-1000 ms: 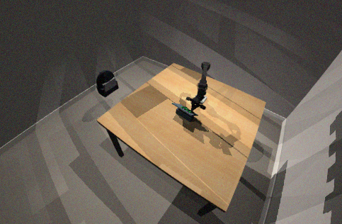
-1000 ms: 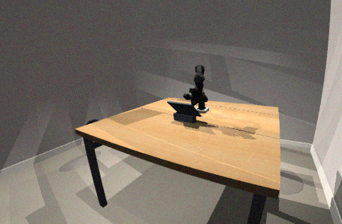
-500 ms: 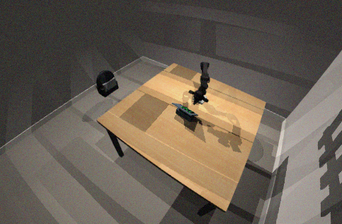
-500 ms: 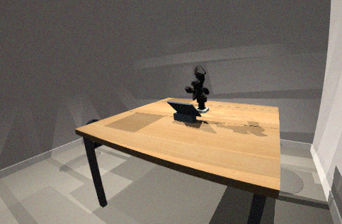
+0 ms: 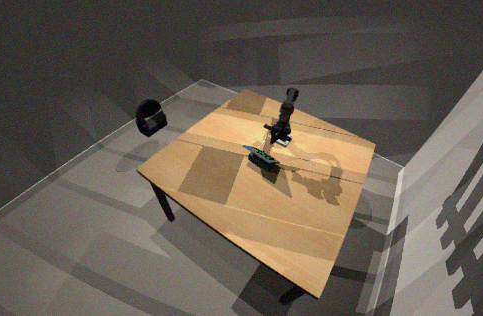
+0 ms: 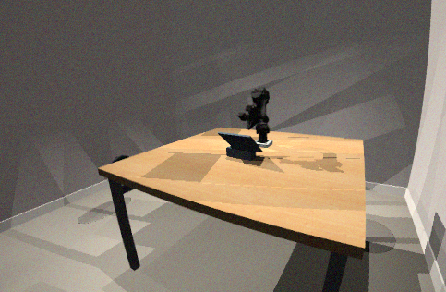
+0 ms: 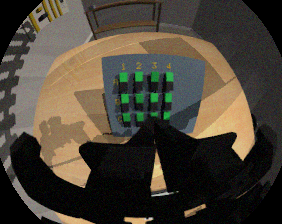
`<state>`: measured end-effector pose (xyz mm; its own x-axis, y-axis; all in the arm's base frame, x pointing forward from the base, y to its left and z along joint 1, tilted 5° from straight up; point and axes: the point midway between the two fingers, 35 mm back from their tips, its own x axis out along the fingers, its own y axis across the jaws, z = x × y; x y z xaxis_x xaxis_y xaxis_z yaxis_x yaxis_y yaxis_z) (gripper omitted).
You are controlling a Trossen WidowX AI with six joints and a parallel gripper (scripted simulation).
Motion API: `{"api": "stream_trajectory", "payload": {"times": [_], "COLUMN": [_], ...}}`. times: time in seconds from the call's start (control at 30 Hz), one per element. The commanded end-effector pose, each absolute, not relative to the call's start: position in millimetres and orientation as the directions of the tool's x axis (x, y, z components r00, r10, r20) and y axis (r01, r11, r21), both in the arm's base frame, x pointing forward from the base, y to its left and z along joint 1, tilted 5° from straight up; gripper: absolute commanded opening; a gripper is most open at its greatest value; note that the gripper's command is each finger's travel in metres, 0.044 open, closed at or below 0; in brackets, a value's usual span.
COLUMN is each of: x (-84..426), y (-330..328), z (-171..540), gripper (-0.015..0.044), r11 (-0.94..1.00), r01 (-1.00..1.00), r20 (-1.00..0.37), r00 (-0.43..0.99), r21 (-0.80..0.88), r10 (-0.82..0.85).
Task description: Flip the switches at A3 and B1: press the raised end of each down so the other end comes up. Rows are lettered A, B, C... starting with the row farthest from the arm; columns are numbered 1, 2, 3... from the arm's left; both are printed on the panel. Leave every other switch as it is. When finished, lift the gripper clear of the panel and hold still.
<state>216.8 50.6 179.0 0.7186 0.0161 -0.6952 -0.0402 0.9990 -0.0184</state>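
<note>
The blue-grey panel (image 5: 249, 149) (image 6: 239, 139) (image 7: 187, 90) is tilted on a dark stand. In the wrist view its switches form rows A to C and columns 1 to 4, each with a green part above a dark part. Switch A3 (image 7: 155, 77) shows much the same green as A1, A2 and A4. Switch B1 (image 7: 125, 99) shows bright green. Which ends are raised is hard to tell. My gripper (image 5: 272, 142) (image 6: 249, 127) (image 7: 151, 119) is shut and empty. It hangs on the arm's side of the panel, apparently off its surface, with its tips overlapping the C3 switch in the wrist view.
The wooden table (image 5: 214, 175) (image 6: 267, 203) carries the panel's stand (image 6: 240, 152) and the arm's white base (image 5: 284, 143) (image 6: 265, 143). Shadows of the arm fall across the table. A black chair (image 5: 156, 120) stands beyond the table's left edge in the top view.
</note>
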Motion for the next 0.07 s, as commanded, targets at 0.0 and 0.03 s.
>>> {"api": "stream_trajectory", "payload": {"times": [0.0,0.03], "x": [215.6,215.6], "y": [50.8,50.8], "z": [178.6,178.6], "gripper": [0.0,0.0], "r11": [0.999,0.999], "r01": [-0.047,-0.047], "r20": [-0.696,-0.696], "r00": [0.717,0.717], "r21": [-0.018,-0.018], "r10": [0.021,0.021]}}
